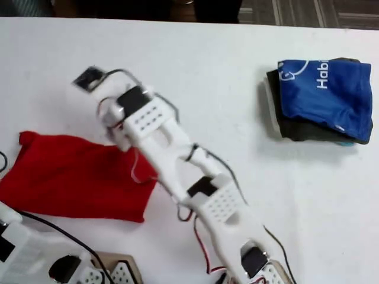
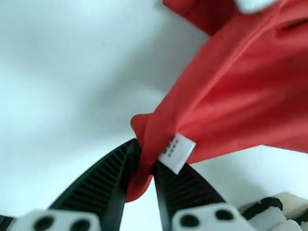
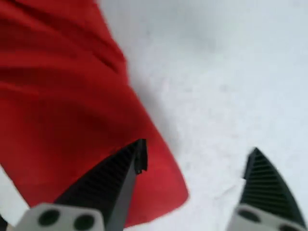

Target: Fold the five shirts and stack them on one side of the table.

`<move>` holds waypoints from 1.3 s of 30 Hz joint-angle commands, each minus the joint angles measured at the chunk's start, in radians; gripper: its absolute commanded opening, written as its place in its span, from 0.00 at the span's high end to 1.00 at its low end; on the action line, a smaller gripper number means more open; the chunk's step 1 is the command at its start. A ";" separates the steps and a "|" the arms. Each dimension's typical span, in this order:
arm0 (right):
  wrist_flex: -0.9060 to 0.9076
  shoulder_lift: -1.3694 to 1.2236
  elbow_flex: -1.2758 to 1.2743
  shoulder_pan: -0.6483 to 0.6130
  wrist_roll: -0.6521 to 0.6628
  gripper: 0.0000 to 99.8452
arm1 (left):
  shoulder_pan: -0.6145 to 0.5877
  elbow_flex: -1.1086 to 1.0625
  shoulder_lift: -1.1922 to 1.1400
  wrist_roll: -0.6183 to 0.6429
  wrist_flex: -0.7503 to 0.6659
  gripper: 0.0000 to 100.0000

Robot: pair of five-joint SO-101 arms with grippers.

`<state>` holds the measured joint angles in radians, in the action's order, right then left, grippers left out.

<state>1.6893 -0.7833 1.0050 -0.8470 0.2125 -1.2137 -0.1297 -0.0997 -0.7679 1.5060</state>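
Presently the red shirt [image 1: 77,177], spread on the left part of the table [image 1: 237,71], is being pinched at one corner by the closed left gripper [image 2: 146,161]. The right gripper [image 3: 197,148] is being held wide open astride another edge, one finger over cloth and one over bare table.

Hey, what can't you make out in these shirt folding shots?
High view: the blue shirt covers the stack, so layers beneath cannot be counted.
High view: an arm hides one corner of the red shirt.
Left wrist view: the tag beside the left end effector is too blurred to read.
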 commanded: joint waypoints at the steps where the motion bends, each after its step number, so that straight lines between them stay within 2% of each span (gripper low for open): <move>1: 0.019 -0.051 0.089 -0.058 0.000 0.66 | -0.014 0.065 0.014 0.002 0.018 0.97; 12: 0.059 -0.248 0.086 -0.174 0.018 0.67 | -0.006 0.108 0.014 0.005 0.018 0.97; 14: 0.073 -0.275 0.084 -0.185 0.087 0.74 | -0.005 0.108 0.014 0.006 0.018 0.97; 17: 0.073 -0.291 0.091 -0.176 0.132 0.99 | 0.017 0.108 0.014 0.008 0.021 0.97; 19: 0.074 -0.286 0.094 -0.147 0.132 0.95 | 0.041 0.111 0.014 0.034 0.038 0.97; 21: 0.076 -0.251 0.095 -0.105 0.132 0.99 | 0.078 0.125 0.014 0.054 0.071 0.97; 26: 0.077 -0.076 0.094 0.059 0.132 0.98 | 0.233 0.226 0.014 0.140 0.153 0.97; 31: 0.077 0.124 0.083 0.226 0.132 0.98 | 0.450 0.443 0.014 0.256 0.267 0.97; 36: 0.079 0.271 0.081 0.337 0.132 0.98 | 0.628 0.654 0.014 0.370 0.279 0.97; 39: 0.079 0.355 0.040 0.403 0.132 0.98 | 0.695 0.753 0.015 0.419 0.281 0.97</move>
<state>1.7461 -0.5685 1.0694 -0.5063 0.3368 -0.5800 0.5086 -0.1013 -0.3997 1.7683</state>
